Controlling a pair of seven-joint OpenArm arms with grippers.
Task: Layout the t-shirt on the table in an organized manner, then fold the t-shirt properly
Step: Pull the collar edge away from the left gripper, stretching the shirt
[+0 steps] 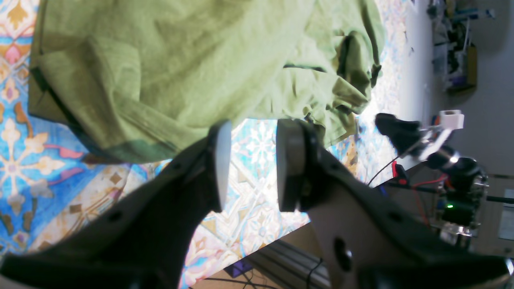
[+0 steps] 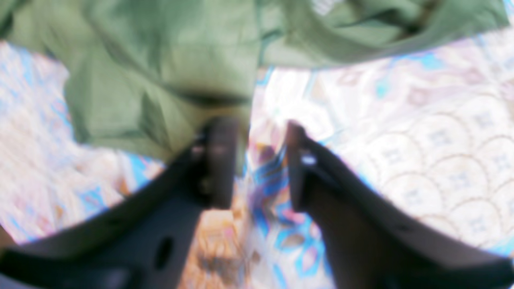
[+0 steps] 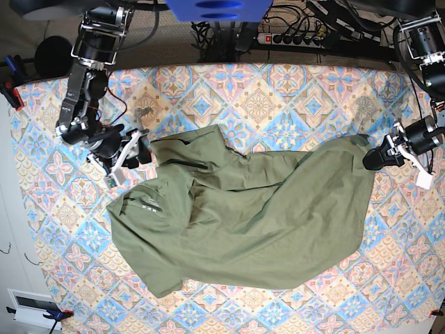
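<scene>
While the left gripper (image 1: 249,164) stands parted and empty in the left wrist view, the olive t-shirt (image 1: 168,68) lies just beyond its fingertips, a rumpled edge nearest the right-hand finger. Right wrist view, blurred: right gripper (image 2: 257,160) spread, nothing between the jaws; a cloth edge sits at the tip of the left-hand finger, tiled table (image 2: 421,132) showing through the gap. Base view: shirt spread crookedly mid-table, one flap doubled over, each gripper at an opposite edge. Judgement: light, limp cotton, likely to drag and bunch; best pinched at hem or sleeve edges, thin layers only.
</scene>
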